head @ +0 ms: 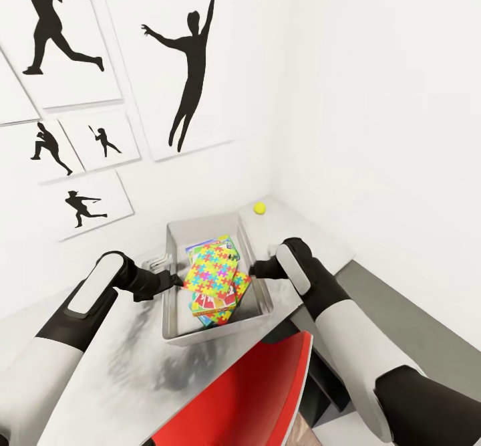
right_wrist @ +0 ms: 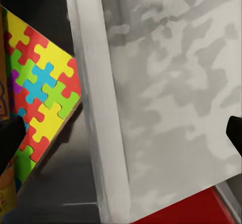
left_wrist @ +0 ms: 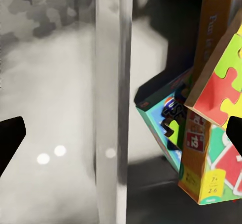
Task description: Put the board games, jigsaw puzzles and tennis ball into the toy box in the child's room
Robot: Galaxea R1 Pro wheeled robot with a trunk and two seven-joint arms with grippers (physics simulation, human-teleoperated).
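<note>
Head view: grey mottled table (head: 133, 359) running from 7 o'clock up to the white wall corner at 1 o'clock; red chair back (head: 260, 399) at 6 o'clock, tucked against table edge. Black silhouette pictures (head: 187, 58) on wall from 9 to 12 o'clock. Toy box (head: 175, 329), an open grey bin, at centre on the table. Inside it, stacked and tilted: jigsaw puzzle (head: 212, 267) on top, multicoloured; board games (head: 224, 299) beneath, edges poking out at 5 and 11 o'clock of the puzzle. Tennis ball (head: 259, 208) on the table at 1 o'clock of the box, well apart, near the corner.

Left gripper (head: 175, 280) at 9 o'clock side of the box, straddling its wall (left_wrist: 113, 103), fingers spread, released, holding nothing. Right gripper (head: 252, 272) at 3 o'clock side, likewise astride the wall (right_wrist: 98, 113), fingers wide apart, released, puzzle (right_wrist: 40, 93) just beside one fingertip.
</note>
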